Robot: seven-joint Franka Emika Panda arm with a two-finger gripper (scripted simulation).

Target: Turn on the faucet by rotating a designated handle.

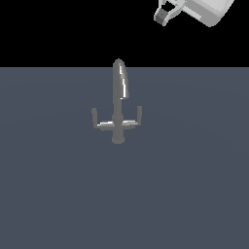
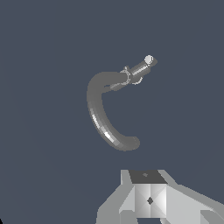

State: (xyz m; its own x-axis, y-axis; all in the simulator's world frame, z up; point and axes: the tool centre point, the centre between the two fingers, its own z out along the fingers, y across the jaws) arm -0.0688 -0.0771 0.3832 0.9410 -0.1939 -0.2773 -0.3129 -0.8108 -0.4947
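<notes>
Flat slate-grey floor, plain black backdrop above, possibly empty void, even light

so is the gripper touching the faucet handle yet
No, in the exterior view the gripper hangs high at the top right, far from the faucet and its handle.

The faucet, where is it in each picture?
Exterior view: the faucet stands upright in the middle of the dark floor, spout curving up, a lever on each side.
Wrist view: the faucet is seen from above, near the middle, as a hooked curve.
Shared landmark: the bright shiny streak on the curved spout.
</notes>
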